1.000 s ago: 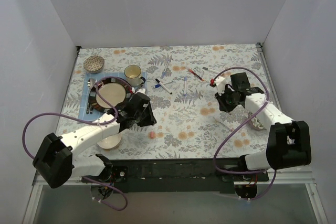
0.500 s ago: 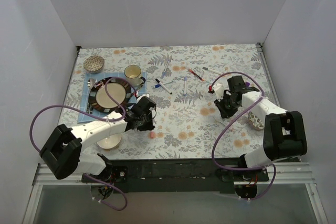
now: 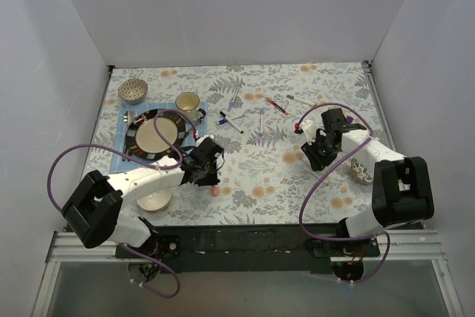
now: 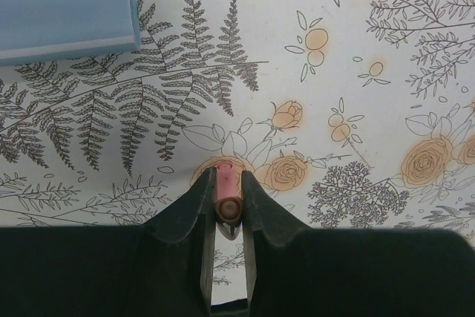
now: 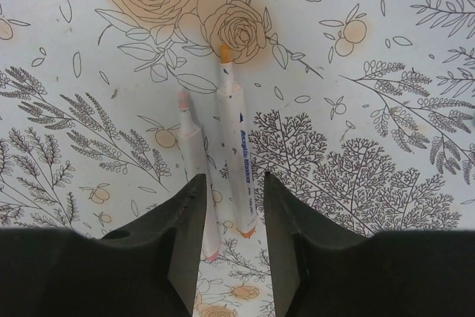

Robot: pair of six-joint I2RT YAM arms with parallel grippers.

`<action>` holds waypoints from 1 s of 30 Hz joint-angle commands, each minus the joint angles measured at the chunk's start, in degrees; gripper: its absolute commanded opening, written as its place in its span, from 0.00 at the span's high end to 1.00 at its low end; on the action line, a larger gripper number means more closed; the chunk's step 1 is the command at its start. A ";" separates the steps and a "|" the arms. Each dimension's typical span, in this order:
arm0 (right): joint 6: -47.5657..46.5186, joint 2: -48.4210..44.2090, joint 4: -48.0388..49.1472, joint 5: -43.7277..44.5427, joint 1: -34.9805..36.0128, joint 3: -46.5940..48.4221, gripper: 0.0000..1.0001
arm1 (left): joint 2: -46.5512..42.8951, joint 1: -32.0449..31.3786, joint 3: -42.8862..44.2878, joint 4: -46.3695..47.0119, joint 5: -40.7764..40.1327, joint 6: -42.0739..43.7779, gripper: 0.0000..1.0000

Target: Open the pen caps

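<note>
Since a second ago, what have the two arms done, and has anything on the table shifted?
The left gripper came slightly nearer and down onto the pink cap; its fingers now appear to pinch it. The right gripper drew back toward the near edge and hangs open over two uncapped pens. The cap, plate, cup and scattered pens have not moved.

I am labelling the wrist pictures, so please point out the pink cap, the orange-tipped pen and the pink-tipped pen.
pink cap [image 4: 227, 187]: left wrist view, on its pink side, above the round end.
orange-tipped pen [image 5: 237, 142]: right wrist view, on the middle of its white barrel.
pink-tipped pen [image 5: 193, 146]: right wrist view, on its white barrel.
</note>
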 commanded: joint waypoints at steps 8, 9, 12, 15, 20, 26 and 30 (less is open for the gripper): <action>-0.23 -2.68 0.43 -0.94 -0.68 -0.39 0.55 | 3.13 -0.80 2.42 -0.48 -2.83 1.30 0.86; -0.23 -2.68 0.43 -1.03 -0.68 -0.47 0.55 | 4.00 -0.80 2.68 -0.48 -3.01 1.47 0.86; -0.32 -2.68 0.25 -1.38 -0.59 -0.48 0.55 | 5.32 -0.89 3.65 -0.48 -3.97 1.83 0.84; -0.32 -2.59 0.25 -1.65 -0.68 -0.56 0.55 | 6.03 -0.97 4.52 -0.66 -4.85 1.91 0.78; -0.32 -2.68 0.34 -1.82 -0.68 -0.39 0.55 | 6.30 -0.97 4.88 -1.01 -5.21 2.00 0.69; -0.49 -3.29 0.51 -2.44 -0.68 -0.48 0.55 | 5.24 -0.89 5.23 -1.45 -5.73 1.92 0.62; -1.20 -5.22 1.22 -4.19 -0.59 -0.56 0.55 | 1.91 -0.89 6.37 -2.15 -5.30 2.53 0.55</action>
